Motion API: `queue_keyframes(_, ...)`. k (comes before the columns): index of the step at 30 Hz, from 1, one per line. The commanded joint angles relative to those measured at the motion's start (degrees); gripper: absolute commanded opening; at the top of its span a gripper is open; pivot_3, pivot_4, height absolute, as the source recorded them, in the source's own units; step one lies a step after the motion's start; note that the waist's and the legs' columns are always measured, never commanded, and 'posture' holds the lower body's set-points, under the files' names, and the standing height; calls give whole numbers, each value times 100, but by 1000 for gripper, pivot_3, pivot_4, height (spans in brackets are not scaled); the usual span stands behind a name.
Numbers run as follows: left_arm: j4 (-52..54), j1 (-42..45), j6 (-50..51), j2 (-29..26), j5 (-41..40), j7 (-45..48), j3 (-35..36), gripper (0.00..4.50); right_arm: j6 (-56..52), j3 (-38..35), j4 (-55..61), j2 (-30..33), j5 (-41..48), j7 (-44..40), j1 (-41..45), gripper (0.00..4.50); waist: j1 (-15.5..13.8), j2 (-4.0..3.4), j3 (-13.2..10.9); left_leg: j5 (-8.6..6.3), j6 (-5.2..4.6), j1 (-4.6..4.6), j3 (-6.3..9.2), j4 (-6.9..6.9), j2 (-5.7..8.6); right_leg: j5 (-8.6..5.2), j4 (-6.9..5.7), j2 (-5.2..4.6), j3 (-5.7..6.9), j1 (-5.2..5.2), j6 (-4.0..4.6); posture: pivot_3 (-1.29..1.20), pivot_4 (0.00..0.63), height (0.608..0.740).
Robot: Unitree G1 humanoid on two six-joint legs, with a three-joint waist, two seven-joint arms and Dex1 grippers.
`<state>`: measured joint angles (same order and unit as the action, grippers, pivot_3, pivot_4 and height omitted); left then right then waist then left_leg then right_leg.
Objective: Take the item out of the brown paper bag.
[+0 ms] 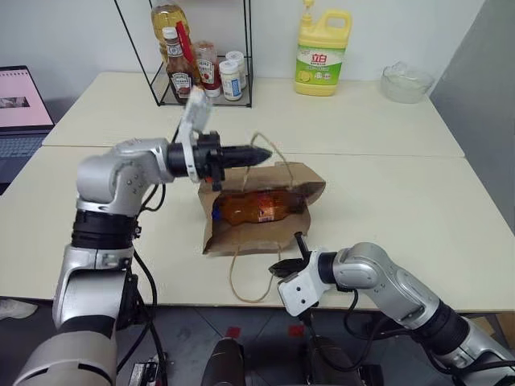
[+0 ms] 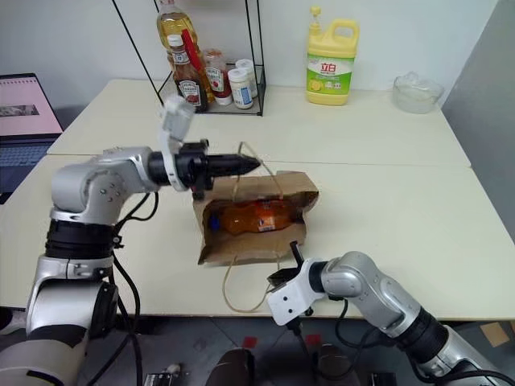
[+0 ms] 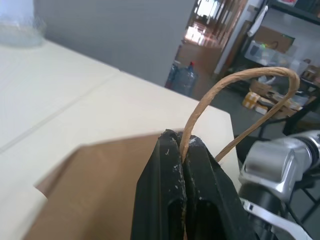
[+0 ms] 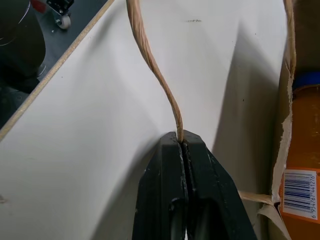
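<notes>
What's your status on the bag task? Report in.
Left gripper shut on far cord handle, raised. Right gripper shut on near cord handle. Amber bottle lying inside the open brown paper bag. Nothing blocking.

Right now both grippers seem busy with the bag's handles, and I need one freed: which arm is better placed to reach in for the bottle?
Probably the right. Right gripper, shut on the near handle, sits low by the bag's mouth and the bottle; left gripper holds the far handle up.

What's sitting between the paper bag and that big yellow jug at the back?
Nothing: in the left eye view only bare table stretches from the brown paper bag to the yellow jug.
</notes>
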<state>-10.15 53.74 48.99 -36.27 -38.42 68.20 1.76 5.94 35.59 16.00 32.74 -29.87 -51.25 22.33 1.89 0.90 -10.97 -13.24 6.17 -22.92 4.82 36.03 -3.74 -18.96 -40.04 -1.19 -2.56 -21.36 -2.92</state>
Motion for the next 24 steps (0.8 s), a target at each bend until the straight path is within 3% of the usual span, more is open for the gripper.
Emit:
queue_keyframes(1, 22, 80, -23, -164, -57, 214, 93, 0, 67, -5, -42, 13, -53, -48, -99, 27, 0, 0, 0, 0, 0, 0, 0, 0, 0, 0, 0, 0, 1, 0, 0, 0, 150, 740)
queue_keyframes(9, -156, 87, -152, -308, 90, 520, 35, 0, -27, -141, -58, -57, 59, -60, -207, 27, -2, 0, 0, 0, 1, 0, 0, 0, 0, 0, 0, 0, 1, 1, 0, 0, 150, 740)
queue_keyframes(12, -186, 88, -190, -328, 131, 627, 2, 0, -84, -271, 9, -63, 147, -59, -215, 581, -2, 0, 0, 1, 1, 0, 0, 0, 0, 0, 0, 0, 1, 0, 0, 0, 150, 740)
queue_keyframes(17, -108, 31, -228, -328, 166, 778, -30, 0, -706, -685, 769, 23, 606, -567, -60, 2165, -3, 0, 0, 1, 1, -1, 0, 0, 0, 0, 0, 0, 1, 0, 0, 0, 150, 740)
queue_keyframes(24, -131, 23, -286, -304, 216, 831, -21, 0, -2113, -1432, 2221, 590, 2009, -1612, -172, 2165, -4, 0, -1, 0, 0, -2, 1, -1, 0, 0, 2, 0, 2, 0, 0, 0, 150, 740)
